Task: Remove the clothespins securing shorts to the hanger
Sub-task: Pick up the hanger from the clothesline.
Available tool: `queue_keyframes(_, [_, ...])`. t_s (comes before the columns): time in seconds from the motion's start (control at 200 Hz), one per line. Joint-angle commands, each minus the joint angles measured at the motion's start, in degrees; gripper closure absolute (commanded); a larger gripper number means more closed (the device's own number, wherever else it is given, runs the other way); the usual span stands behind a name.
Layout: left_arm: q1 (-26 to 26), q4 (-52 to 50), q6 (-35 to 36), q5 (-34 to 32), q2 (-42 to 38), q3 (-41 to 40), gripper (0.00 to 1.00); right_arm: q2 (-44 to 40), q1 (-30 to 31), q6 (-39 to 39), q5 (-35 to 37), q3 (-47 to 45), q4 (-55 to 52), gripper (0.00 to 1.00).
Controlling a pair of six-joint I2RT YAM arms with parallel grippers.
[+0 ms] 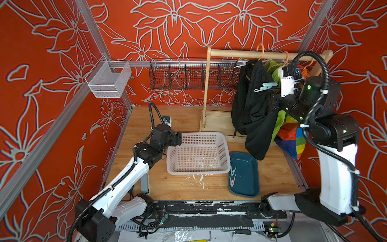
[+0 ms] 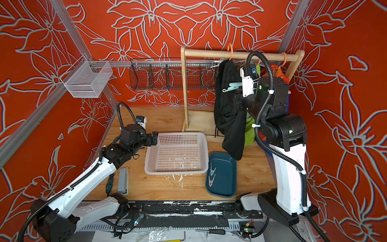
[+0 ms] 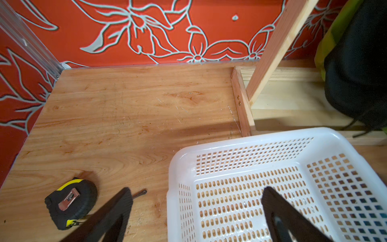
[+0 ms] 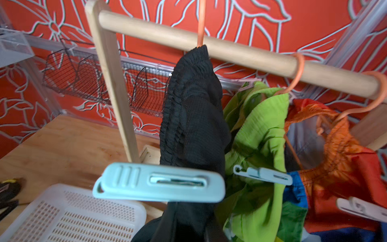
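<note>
The left gripper (image 3: pixel 196 190) stood wide open and empty, well above the left rim of the white basket (image 1: pixel 199 172). The right gripper (image 1: pixel 272 95) was raised against the black shorts (image 4: pixel 192 117) beside a mint clothespin (image 4: pixel 159 181), its jaws hidden, so its grip could not be told. Nearest, two clothespins (image 1: pixel 232 176) lay in a teal tray (image 1: pixel 249 188) on the scuffed wooden tabletop (image 1: pixel 188 186). Behind, lime shorts (image 4: pixel 263 125) and rainbow shorts (image 4: pixel 343 150) hung from the wooden rail (image 1: pixel 234 55) before red floral walls (image 1: pixel 178 31).
</note>
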Motion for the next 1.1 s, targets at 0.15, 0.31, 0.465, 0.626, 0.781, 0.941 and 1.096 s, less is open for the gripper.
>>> queue_keyframes(0.15, [3.6,-6.5,-1.4,2.5,-1.4,5.9,0.03,1.9,0.5,-0.2,-24.9,7.1,-6.9,1.00])
queue_keyframes(0.31, [10.4,-9.0,-2.8,8.5,-3.4,8.0,0.03,4.6,0.5,1.9,-37.3,12.7,-7.7,1.00])
queue_keyframes(0.465, [16.0,-9.2,-3.6,8.7,-8.4,7.5,0.03,8.2,0.5,6.6,-44.7,19.0,-4.4,1.00])
queue_keyframes(0.626, [21.5,-13.8,-4.3,6.6,-10.5,9.5,0.03,11.3,0.6,13.8,-50.8,25.1,2.5,1.00])
queue_keyframes(0.781, [24.6,-14.3,-4.5,7.4,-12.4,9.0,0.03,10.7,0.5,15.2,-52.8,20.7,6.5,1.00])
queue_keyframes(0.941, [25.5,-14.1,-4.6,7.6,-13.0,7.9,0.03,5.5,0.7,14.1,-54.2,2.9,15.7,1.00])
queue_keyframes(1.096, [25.8,-13.7,-4.9,8.3,-13.1,7.0,0.03,-0.8,0.8,12.7,-54.7,-18.1,30.1,1.00])
